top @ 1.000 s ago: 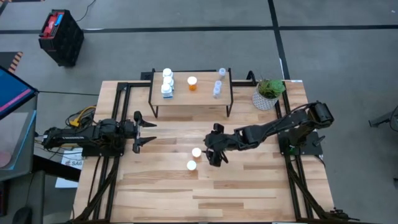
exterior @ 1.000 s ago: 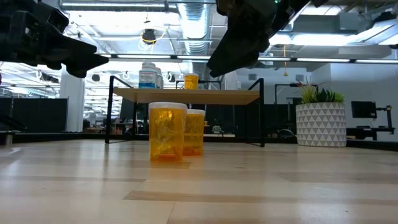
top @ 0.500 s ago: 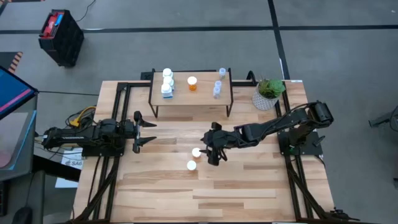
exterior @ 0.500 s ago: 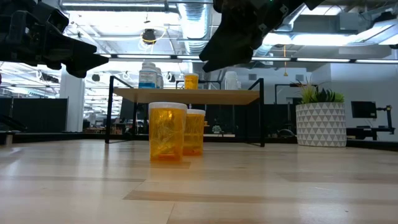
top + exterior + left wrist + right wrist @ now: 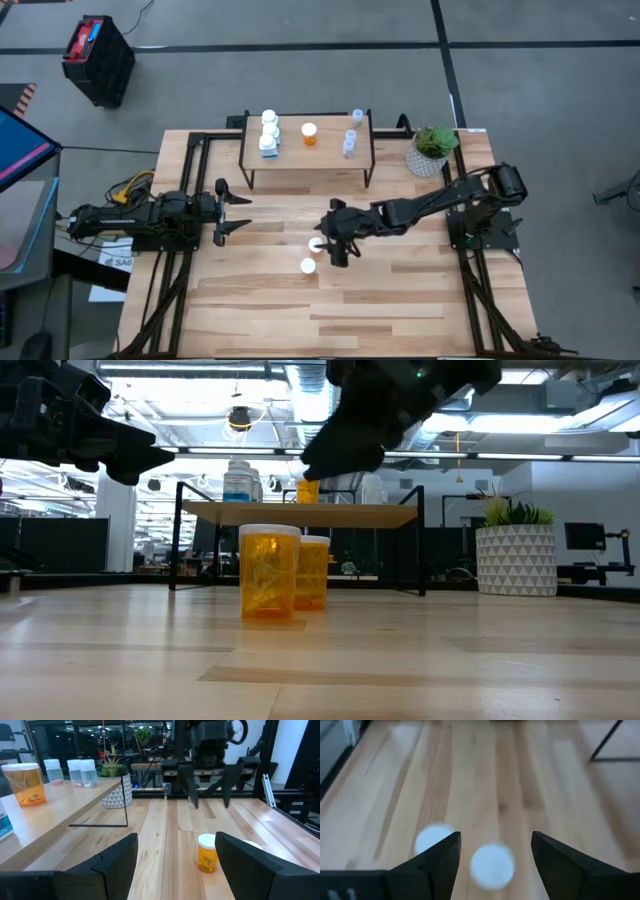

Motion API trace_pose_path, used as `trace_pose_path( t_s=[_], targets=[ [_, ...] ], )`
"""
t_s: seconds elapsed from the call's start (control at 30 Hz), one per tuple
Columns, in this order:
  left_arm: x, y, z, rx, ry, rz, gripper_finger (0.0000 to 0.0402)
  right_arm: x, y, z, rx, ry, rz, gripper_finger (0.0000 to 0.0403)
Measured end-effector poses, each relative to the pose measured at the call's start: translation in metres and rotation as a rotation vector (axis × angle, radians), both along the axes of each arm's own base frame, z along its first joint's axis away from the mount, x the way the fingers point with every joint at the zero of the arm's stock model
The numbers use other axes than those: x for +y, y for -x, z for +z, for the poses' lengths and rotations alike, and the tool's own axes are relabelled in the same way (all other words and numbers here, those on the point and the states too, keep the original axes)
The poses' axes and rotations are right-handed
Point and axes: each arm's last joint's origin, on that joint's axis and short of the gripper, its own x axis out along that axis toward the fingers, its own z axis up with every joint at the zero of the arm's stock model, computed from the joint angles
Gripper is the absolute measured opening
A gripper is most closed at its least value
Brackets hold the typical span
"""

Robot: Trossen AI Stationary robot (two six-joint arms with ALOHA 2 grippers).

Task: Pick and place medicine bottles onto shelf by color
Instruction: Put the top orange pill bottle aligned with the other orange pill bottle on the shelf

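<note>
Two orange bottles with white caps stand on the table, one farther (image 5: 316, 243) and one nearer (image 5: 308, 266); both show in the low view (image 5: 268, 572). My right gripper (image 5: 330, 238) is open and hovers above the farther one, whose cap (image 5: 492, 865) shows between its fingers. The low view shows the gripper (image 5: 345, 445) well above the bottle tops. The shelf (image 5: 307, 160) stands on its black legs at the far middle. It carries white bottles (image 5: 268, 132) at its left end, one orange bottle (image 5: 309, 133) and clear bottles (image 5: 350, 140) at its right end. My left gripper (image 5: 238, 212) is open and empty at the left.
A potted green plant (image 5: 432, 148) in a white patterned pot stands at the far right of the table, beside the shelf. Bare wooden tabletop (image 5: 330, 310) lies toward the near edge. A black crate (image 5: 98, 58) sits on the floor beyond the table.
My right gripper has gone toward the table's left edge, from beside the two orange bottles to over the farther one, staying open. The bottles have not moved.
</note>
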Motion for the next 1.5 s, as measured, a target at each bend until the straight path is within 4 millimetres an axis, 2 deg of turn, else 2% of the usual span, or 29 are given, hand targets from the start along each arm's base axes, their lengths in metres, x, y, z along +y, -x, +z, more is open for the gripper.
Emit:
trace_pose_path(
  t_s=[0.13,0.4,0.7,0.83,1.17,1.5],
  targets=[
    [0.0,0.0,0.0,0.005,0.0,0.001,0.0254,-0.006,-0.002,-0.004,0.005,-0.001,-0.021,0.0266],
    [0.0,-0.001,-0.001,0.014,0.0,0.001,0.0254,-0.004,-0.004,-0.005,-0.012,-0.003,-0.015,0.0273],
    [0.0,-0.001,-0.001,0.014,0.0,0.001,0.0254,-0.006,-0.006,-0.002,-0.047,-0.007,-0.019,0.0343],
    [0.0,-0.001,-0.001,0.014,0.0,0.001,0.0254,-0.006,-0.006,-0.002,-0.044,-0.008,-0.021,0.036],
    [0.0,-0.001,-0.001,0.014,0.0,0.001,0.0254,-0.006,-0.006,-0.003,-0.038,-0.027,-0.033,0.0354],
    [0.0,-0.001,-0.001,0.014,0.0,0.001,0.0254,0.004,-0.001,-0.008,0.026,0.037,0.036,0.0352]
  ],
)
